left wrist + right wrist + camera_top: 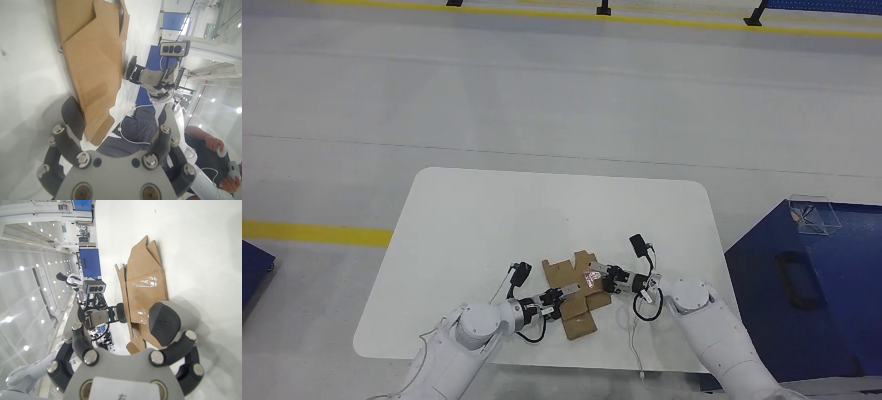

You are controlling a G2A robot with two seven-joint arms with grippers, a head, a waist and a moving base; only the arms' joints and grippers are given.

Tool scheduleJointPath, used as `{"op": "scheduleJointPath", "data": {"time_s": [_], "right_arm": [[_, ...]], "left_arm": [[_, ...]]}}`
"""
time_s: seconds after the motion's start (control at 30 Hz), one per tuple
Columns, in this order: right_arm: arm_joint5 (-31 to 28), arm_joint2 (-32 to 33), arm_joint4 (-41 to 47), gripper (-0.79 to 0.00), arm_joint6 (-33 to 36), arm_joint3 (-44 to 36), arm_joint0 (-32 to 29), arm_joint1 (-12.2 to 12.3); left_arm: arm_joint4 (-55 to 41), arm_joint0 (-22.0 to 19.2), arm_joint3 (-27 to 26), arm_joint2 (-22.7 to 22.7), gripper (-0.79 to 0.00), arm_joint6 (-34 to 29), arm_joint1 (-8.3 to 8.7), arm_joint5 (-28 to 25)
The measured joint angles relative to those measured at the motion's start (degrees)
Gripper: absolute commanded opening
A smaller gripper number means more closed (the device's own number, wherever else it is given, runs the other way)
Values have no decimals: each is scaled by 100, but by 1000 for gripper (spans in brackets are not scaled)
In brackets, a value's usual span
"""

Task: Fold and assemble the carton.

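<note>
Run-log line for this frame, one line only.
carton: unassembled, on table | left hand: open, at one end of carton | right hand: open, at opposite end | status: fold not finished

On the table, carton between left gripper and right gripper

Matt cardbd carton w/ glossy clear tape; smooth white table

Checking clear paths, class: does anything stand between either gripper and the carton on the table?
Nothing visible does. The left gripper and right gripper are both right at the carton, fingers open, from opposite sides.
</note>
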Motion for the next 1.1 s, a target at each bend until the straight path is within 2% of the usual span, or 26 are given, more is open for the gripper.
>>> {"op": "scheduleJointPath", "data": {"time_s": [0.03,0.07,0.13,0.17,0.23,0.63,0.8,0.97,1.1], "right_arm": [[0,-7,41,0,26,46,16,-9],[-1,-13,73,0,52,76,27,-16],[-18,-26,136,0,109,142,50,-31],[-29,-31,154,0,126,170,61,-36],[-47,-42,191,0,145,232,85,-50],[-131,5,464,0,338,481,184,-74],[-270,121,597,0,363,501,181,-40],[-748,630,909,0,547,334,85,175],[-858,1055,1138,0,926,61,-156,374]], "left_arm": [[-31,-38,61,37,-191,1,-23,-24],[-54,-66,109,64,-416,1,-40,-40],[-133,-128,227,112,-545,-21,-77,-100],[-195,-152,283,118,-686,-39,-92,-142],[-340,-214,426,120,-785,-85,-123,-241],[-759,-531,1235,167,-785,-94,-293,-931],[-892,-584,1408,98,-785,-176,-315,-1296],[-949,-367,1102,-224,-785,-304,-190,-1860],[-1214,107,344,-646,-785,-850,1,-2136]]}}
